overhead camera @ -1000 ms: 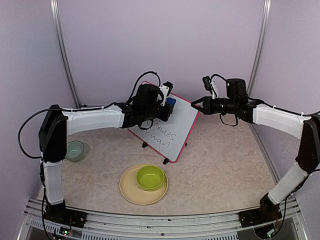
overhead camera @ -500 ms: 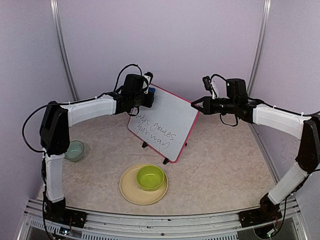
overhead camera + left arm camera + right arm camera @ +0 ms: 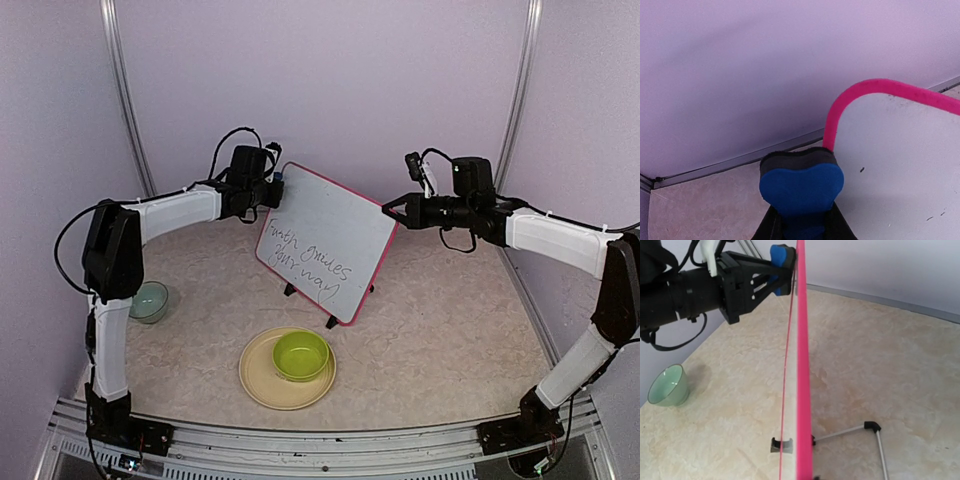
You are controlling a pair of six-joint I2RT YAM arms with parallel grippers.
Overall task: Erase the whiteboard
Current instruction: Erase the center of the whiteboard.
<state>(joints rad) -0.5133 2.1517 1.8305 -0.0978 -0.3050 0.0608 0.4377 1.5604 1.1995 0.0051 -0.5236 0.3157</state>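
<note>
The whiteboard (image 3: 335, 235) stands tilted on its black feet mid-table, pink-framed, with dark handwriting (image 3: 305, 260) on its lower left part. My left gripper (image 3: 272, 187) is shut on a blue eraser (image 3: 278, 178) with dark felt, held at the board's top left corner. The left wrist view shows the eraser (image 3: 801, 185) beside the rounded pink corner (image 3: 840, 105). My right gripper (image 3: 390, 208) is shut on the board's right edge. In the right wrist view that pink edge (image 3: 804, 365) runs edge-on; its own fingers are hidden.
A beige plate (image 3: 255, 385) with a green bowl (image 3: 301, 355) lies in front of the board. A pale green bowl (image 3: 150, 300) sits at the left by the left arm. The board's wire stand (image 3: 872, 427) sticks out behind. Purple walls close in all round.
My left gripper has carried the eraser left, from the middle of the board's top edge to the top left corner, uncovering the handwriting. The right arm and the board have not moved.
</note>
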